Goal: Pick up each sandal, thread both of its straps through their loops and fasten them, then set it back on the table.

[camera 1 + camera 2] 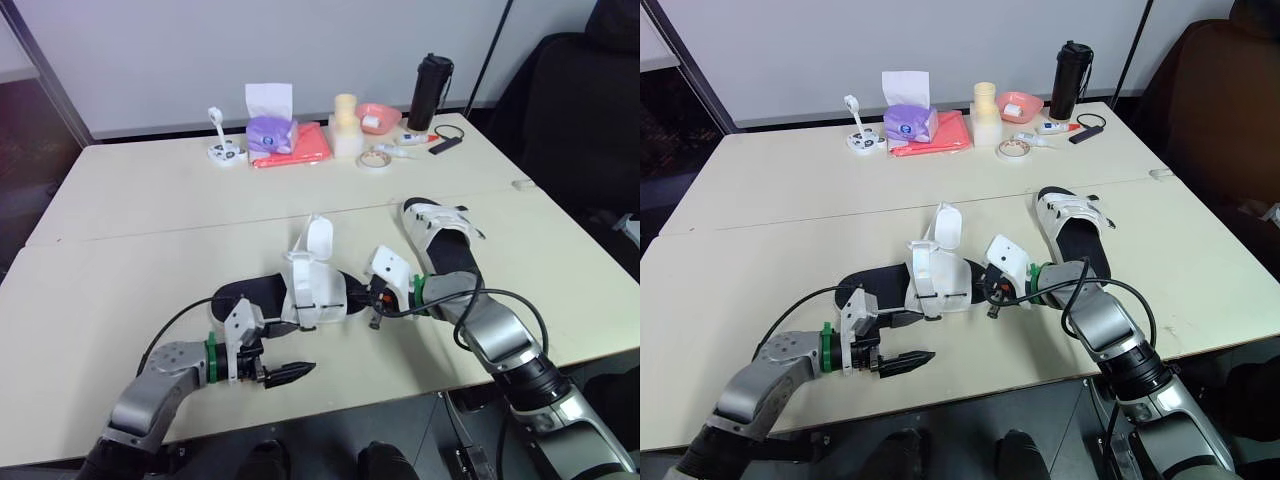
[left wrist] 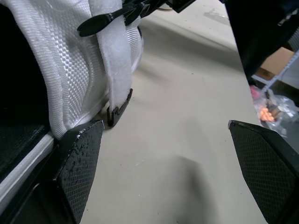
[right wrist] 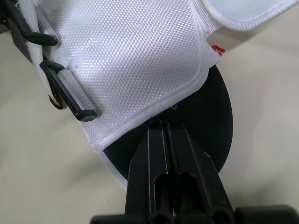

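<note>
The near sandal (image 1: 318,290), black-soled with white uppers, lies crosswise near the table's front edge, its strap flaps standing up loose. A second sandal (image 1: 441,236) lies to its right, further back. My left gripper (image 1: 296,373) is open, low over the table just in front of the near sandal; its wrist view shows the white upper and a hanging strap (image 2: 117,70) beside one finger (image 2: 81,154). My right gripper (image 3: 163,126) is shut, with its tips on the black sole (image 3: 212,121) against the edge of the white upper (image 3: 135,60).
At the back of the table (image 1: 150,200) stand a tissue box (image 1: 269,131), a red cloth (image 1: 305,146), white cups (image 1: 346,126), a pink bowl (image 1: 378,117), a tape roll (image 1: 376,158) and a black bottle (image 1: 430,92). A dark chair (image 1: 570,110) stands to the right.
</note>
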Robot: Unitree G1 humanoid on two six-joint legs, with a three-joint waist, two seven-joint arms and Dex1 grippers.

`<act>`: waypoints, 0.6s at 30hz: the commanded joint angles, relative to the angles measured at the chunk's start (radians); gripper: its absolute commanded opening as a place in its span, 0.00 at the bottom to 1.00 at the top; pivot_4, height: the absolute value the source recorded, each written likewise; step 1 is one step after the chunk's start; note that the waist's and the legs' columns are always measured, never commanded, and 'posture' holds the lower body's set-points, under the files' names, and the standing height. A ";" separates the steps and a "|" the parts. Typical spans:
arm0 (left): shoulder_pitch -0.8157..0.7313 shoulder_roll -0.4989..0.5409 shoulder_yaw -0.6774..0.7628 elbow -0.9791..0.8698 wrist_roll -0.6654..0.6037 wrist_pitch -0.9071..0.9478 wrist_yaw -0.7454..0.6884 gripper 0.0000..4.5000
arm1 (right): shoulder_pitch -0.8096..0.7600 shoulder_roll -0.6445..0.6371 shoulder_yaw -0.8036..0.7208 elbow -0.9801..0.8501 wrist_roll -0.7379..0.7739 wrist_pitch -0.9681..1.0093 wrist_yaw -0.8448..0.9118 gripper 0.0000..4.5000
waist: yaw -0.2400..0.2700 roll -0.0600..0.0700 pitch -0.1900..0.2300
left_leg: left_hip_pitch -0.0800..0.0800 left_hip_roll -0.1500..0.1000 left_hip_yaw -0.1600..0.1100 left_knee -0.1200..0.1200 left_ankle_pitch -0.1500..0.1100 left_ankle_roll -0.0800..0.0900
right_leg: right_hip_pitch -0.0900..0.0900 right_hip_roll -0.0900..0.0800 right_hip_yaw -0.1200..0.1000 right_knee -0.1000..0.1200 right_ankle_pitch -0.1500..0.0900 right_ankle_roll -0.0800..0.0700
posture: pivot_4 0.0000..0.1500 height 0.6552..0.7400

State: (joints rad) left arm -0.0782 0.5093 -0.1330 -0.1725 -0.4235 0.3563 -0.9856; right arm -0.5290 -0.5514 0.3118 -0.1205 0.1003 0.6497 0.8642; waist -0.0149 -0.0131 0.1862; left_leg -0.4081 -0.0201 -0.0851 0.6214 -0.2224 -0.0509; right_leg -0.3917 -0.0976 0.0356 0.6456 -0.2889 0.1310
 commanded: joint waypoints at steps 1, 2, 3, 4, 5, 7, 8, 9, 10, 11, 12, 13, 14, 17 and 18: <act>0.005 -0.008 0.021 -0.032 -0.003 -0.033 0.013 0.99 | 0.006 0.002 0.028 0.001 -0.008 0.009 0.010 0.00 | 0.000 0.000 0.000 | 0.000 0.000 0.000 0.000 0.000 0.000 | 0.000 0.000 0.000 0.000 0.000 0.000 | 1.00 1.00; 0.004 -0.011 0.018 -0.029 -0.004 -0.036 0.013 0.99 | 0.006 0.002 0.028 0.001 -0.008 0.009 0.010 0.00 | 0.000 0.000 0.000 | 0.000 0.000 0.000 0.000 0.000 0.000 | 0.000 0.000 0.000 0.000 0.000 0.000 | 1.00 1.00; 0.001 -0.016 0.013 -0.021 -0.009 -0.036 0.008 0.99 | 0.004 0.002 0.028 0.001 -0.009 0.009 0.011 0.00 | 0.000 0.000 0.000 | 0.000 0.000 0.000 0.000 0.000 0.000 | 0.000 0.000 0.000 0.000 0.000 0.000 | 1.00 1.00; -0.003 -0.022 0.006 -0.012 -0.012 -0.035 0.002 0.99 | 0.003 0.003 0.028 0.002 -0.008 0.009 0.011 0.00 | 0.000 0.000 0.000 | 0.000 0.000 0.000 0.000 0.000 0.000 | 0.000 0.000 0.000 0.000 0.000 0.000 | 1.00 1.00; -0.006 -0.026 0.002 -0.006 -0.014 -0.035 -0.003 0.99 | 0.002 0.003 0.027 0.002 -0.008 0.009 0.011 0.00 | 0.000 0.000 0.000 | 0.000 0.000 0.000 0.000 0.000 0.000 | 0.000 0.000 0.000 0.000 0.000 0.000 | 1.00 1.00; -0.017 -0.028 -0.012 0.010 -0.018 -0.022 -0.028 0.99 | 0.001 0.004 0.027 0.003 -0.008 0.009 0.011 0.00 | 0.000 0.000 0.000 | 0.000 0.000 0.000 0.000 0.000 0.000 | 0.000 0.000 0.000 0.000 0.000 0.000 | 1.00 1.00; -0.024 -0.031 -0.018 0.020 -0.017 -0.019 -0.033 0.99 | 0.002 0.003 0.026 0.001 -0.008 0.010 0.011 0.00 | 0.000 0.000 0.000 | 0.000 0.000 0.000 0.000 0.000 0.000 | 0.000 0.000 0.000 0.000 0.000 0.000 | 1.00 1.00; -0.032 -0.034 -0.023 0.028 -0.017 -0.015 -0.041 0.99 | 0.002 0.003 0.026 0.001 -0.008 0.010 0.011 0.00 | 0.000 0.000 0.000 | 0.000 0.000 0.000 0.000 0.000 0.000 | 0.000 0.000 0.000 0.000 0.000 0.000 | 1.00 1.00; -0.039 -0.036 -0.026 0.034 -0.021 -0.010 -0.048 0.99 | 0.003 0.003 0.025 -0.001 -0.008 0.010 0.010 0.00 | 0.000 0.000 0.000 | 0.000 0.000 0.000 0.000 0.000 0.000 | 0.000 0.000 0.000 0.000 0.000 0.000 | 1.00 1.00; -0.046 -0.040 -0.027 0.037 -0.024 -0.003 -0.053 0.99 | 0.004 0.003 0.025 -0.002 -0.008 0.011 0.009 0.00 | 0.000 0.000 0.000 | 0.000 0.000 0.000 0.000 0.000 0.000 | 0.000 0.000 0.000 0.000 0.000 0.000 | 1.00 1.00; -0.053 -0.043 -0.027 0.039 -0.029 0.005 -0.058 0.99 | 0.005 0.003 0.024 -0.003 -0.008 0.012 0.008 0.00 | 0.000 0.000 0.000 | 0.000 0.000 0.000 0.000 0.000 0.000 | 0.000 0.000 0.000 0.000 0.000 0.000 | 1.00 1.00; -0.058 -0.046 -0.027 0.041 -0.031 0.010 -0.061 0.99 | 0.006 0.003 0.023 -0.004 -0.008 0.013 0.008 0.00 | 0.000 0.000 0.000 | 0.000 0.000 0.000 0.000 0.000 0.000 | 0.000 0.000 0.000 0.000 0.000 0.000 | 1.00 1.00; -0.062 -0.049 -0.027 0.042 -0.030 0.013 -0.062 0.99 | 0.008 0.002 0.023 -0.006 -0.007 0.014 0.007 0.00 | 0.000 0.000 0.000 | 0.000 0.000 0.000 0.000 0.000 0.000 | 0.000 0.000 0.000 0.000 0.000 0.000 | 1.00 1.00; -0.069 -0.056 -0.029 0.045 -0.031 0.021 -0.067 0.99 | 0.012 0.002 0.022 -0.009 -0.007 0.015 0.004 0.00 | -0.001 0.000 0.000 | 0.000 0.000 0.000 0.000 0.000 0.000 | 0.000 0.000 0.000 0.000 0.000 0.000 | 1.00 1.00; -0.072 -0.060 -0.028 0.045 -0.033 0.026 -0.067 0.99 | 0.013 0.003 0.021 -0.009 -0.007 0.015 0.003 0.00 | 0.000 0.000 0.000 | 0.000 0.000 0.000 0.000 0.000 0.000 | 0.000 0.000 0.000 0.000 0.000 0.000 | 1.00 1.00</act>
State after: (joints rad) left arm -0.1343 0.4558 -0.1641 -0.1196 -0.4283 0.3729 -1.0427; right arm -0.5291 -0.5513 0.3117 -0.1224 0.0996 0.6507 0.8649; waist -0.0153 -0.0131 0.1862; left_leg -0.4081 -0.0202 -0.0850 0.6215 -0.2224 -0.0509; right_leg -0.3917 -0.0976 0.0355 0.6456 -0.2888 0.1312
